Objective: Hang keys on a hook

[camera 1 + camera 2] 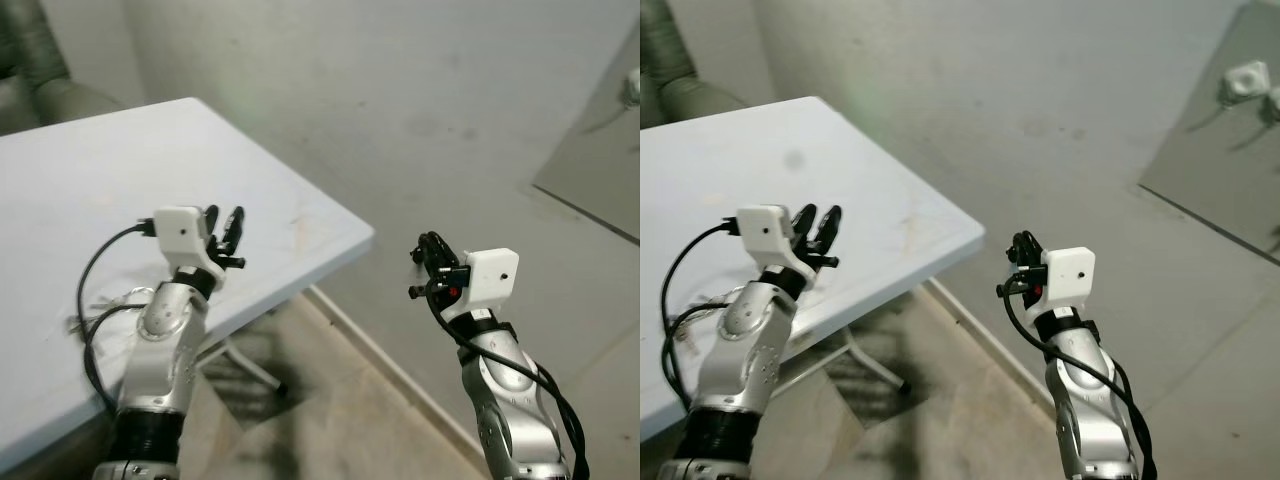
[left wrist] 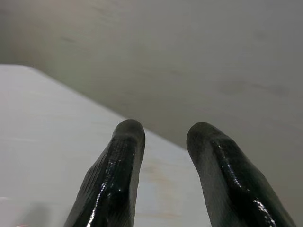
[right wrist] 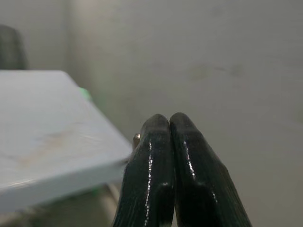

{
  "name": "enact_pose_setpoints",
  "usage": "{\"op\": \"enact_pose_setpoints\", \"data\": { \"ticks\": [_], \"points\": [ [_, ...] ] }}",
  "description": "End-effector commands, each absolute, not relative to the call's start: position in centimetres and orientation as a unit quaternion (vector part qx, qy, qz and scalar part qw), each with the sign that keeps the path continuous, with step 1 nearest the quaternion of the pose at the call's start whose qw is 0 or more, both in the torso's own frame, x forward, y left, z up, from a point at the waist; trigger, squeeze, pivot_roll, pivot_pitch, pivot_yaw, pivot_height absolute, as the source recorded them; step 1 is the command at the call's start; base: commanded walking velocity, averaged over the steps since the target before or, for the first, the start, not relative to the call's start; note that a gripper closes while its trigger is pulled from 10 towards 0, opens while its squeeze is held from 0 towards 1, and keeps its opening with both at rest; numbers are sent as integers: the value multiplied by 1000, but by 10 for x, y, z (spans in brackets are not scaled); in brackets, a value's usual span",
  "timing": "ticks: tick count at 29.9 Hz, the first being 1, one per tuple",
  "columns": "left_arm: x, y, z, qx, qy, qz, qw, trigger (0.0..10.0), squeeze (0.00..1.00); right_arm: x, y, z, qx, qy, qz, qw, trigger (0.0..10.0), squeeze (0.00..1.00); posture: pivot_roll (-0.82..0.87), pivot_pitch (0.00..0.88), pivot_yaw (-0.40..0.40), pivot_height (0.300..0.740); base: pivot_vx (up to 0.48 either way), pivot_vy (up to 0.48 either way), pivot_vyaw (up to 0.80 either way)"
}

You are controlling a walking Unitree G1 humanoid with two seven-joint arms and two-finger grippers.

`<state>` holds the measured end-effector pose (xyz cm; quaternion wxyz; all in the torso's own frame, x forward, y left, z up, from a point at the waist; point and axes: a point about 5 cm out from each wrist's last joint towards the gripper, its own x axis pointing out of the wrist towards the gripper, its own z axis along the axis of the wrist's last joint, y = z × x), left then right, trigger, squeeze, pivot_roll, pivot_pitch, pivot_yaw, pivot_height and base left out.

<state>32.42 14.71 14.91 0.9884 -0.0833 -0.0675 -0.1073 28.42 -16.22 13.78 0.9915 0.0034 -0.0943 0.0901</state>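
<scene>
My right gripper (image 1: 429,244) is raised in front of the grey wall, off the table's corner. Its fingers (image 3: 156,142) are pressed shut, and a small brass-coloured bit of the keys (image 3: 136,138) peeks out beside one of them; the rest is hidden. White hooks (image 1: 1245,79) sit on a grey panel (image 1: 1220,170) at the far upper right, well away from the gripper. My left gripper (image 1: 225,214) hovers open above the white table (image 1: 100,170) near its front edge, with nothing between its fingers (image 2: 125,156).
The table's corner (image 1: 365,237) juts toward the wall, with a metal leg (image 1: 250,367) on the floor beneath it. A dark green seat (image 1: 40,70) stands behind the table at the far left. A skirting board (image 1: 380,365) runs along the base of the wall.
</scene>
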Motion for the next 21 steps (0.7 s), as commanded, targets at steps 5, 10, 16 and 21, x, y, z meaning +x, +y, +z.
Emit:
{"op": "enact_pose_setpoints", "data": {
  "ticks": [5,10,16,21],
  "points": [
    [323,152,150,-84,-59,-97,990,10000,0,285,-162,144,9,-106,83,991,10000,0,127,0,-46,740,0,0,-766],
    [323,153,149,-81,-52,-89,991,10000,0,284,-160,143,12,-105,83,991,10000,0,131,0,-44,740,0,0,-769],
    [323,154,148,-83,-43,-84,992,10000,0,285,-159,144,14,-105,82,991,10000,0,132,0,-44,740,0,0,-767],
    [322,154,146,-84,-32,-80,993,10000,0,285,-160,144,15,-105,81,991,10000,0,132,0,-44,740,0,0,-766]
  ]
}}
